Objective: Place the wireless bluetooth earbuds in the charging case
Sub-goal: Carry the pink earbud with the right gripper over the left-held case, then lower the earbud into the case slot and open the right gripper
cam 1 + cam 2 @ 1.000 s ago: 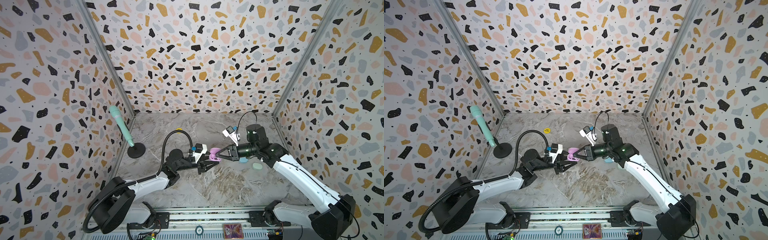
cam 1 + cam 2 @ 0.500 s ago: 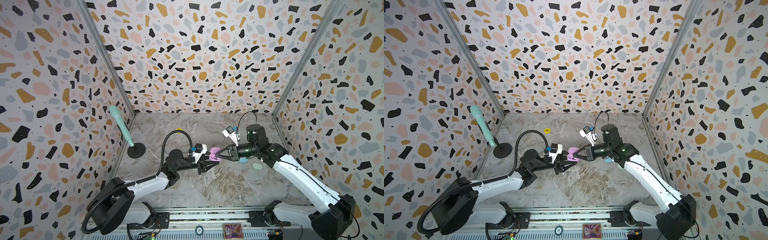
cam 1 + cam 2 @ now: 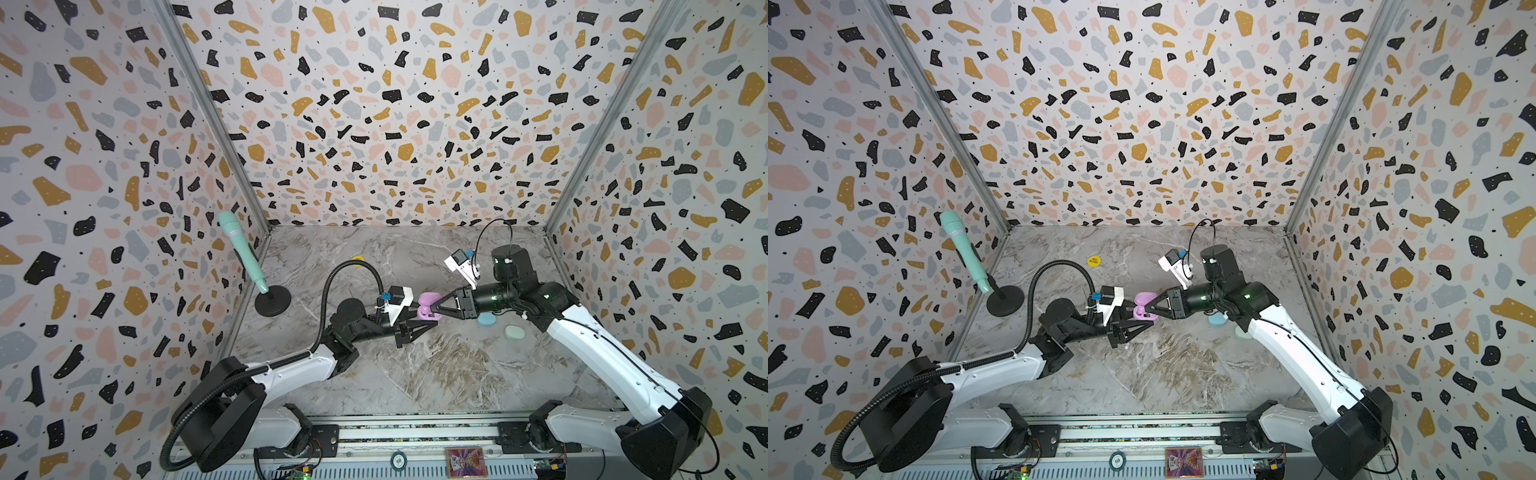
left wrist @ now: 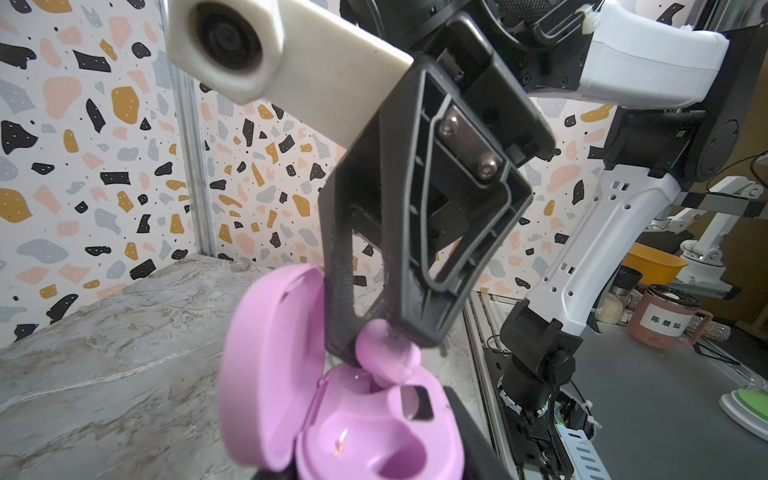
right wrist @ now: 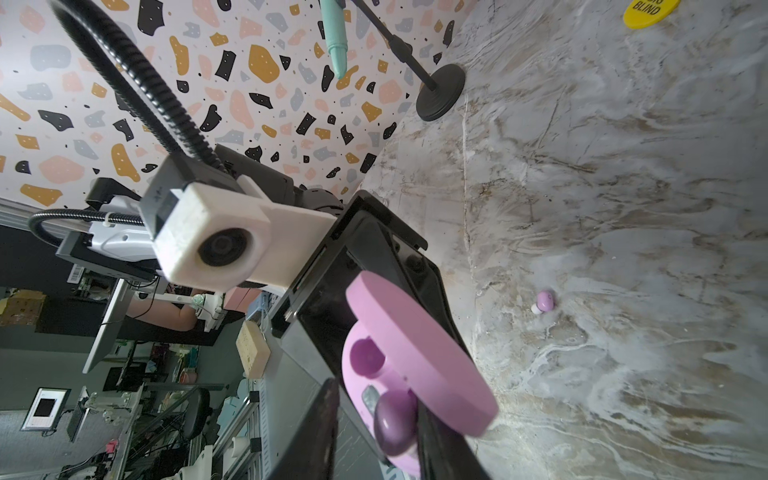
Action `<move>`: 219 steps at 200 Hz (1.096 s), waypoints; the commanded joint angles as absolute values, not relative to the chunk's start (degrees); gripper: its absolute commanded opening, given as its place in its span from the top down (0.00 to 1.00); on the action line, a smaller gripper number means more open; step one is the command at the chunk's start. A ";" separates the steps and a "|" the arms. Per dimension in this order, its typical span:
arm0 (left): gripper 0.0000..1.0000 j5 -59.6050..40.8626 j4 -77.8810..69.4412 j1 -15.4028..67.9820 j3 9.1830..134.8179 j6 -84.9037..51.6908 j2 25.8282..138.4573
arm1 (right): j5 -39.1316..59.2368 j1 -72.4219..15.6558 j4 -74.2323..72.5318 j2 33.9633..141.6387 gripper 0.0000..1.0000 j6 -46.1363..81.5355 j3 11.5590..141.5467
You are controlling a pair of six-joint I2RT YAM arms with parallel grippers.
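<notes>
Over the grey marbled tabletop (image 3: 415, 382), the left gripper (image 3: 430, 321) is clamping the open lilac oval charging case (image 4: 365, 432). The right gripper (image 4: 382, 347), jaws slightly parted, is seating a tiny lilac earbud (image 5: 395, 424) in its socket; best nudged straight, gently.

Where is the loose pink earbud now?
In the right wrist view the loose pink earbud lies on the marble table, apart from the open pink case.
</notes>
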State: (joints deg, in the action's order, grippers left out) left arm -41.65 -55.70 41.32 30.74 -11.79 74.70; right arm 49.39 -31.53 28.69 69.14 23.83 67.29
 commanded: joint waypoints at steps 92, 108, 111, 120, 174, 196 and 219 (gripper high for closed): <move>0.98 -46.24 -58.98 43.21 31.93 -10.72 73.65 | 41.47 -33.59 32.23 71.89 0.55 20.15 73.66; 0.98 -46.20 -58.89 43.23 31.94 -10.64 73.61 | 41.42 -33.92 32.31 71.98 0.54 19.98 73.96; 0.98 -46.23 -58.81 43.22 31.99 -10.68 73.64 | 41.38 -33.94 32.34 72.06 0.54 19.99 74.06; 0.98 -46.31 -58.88 43.31 31.95 -10.68 73.65 | 41.22 -34.10 32.47 72.13 0.53 19.86 74.24; 0.99 -45.45 -58.45 43.26 31.81 -10.24 73.39 | 37.11 -34.65 35.19 71.91 0.46 18.32 76.33; 0.99 -45.26 -58.45 43.31 31.72 -10.13 73.37 | 35.82 -34.66 36.10 71.53 0.42 18.12 77.27; 0.99 -44.96 -58.40 43.31 31.64 -10.07 73.39 | 34.86 -34.71 36.69 71.17 0.38 18.06 77.84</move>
State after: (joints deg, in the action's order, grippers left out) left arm -39.75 -54.04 41.54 30.74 -11.62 74.70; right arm 40.21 -35.29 37.82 71.96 19.77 75.02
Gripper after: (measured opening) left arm 0.431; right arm 0.607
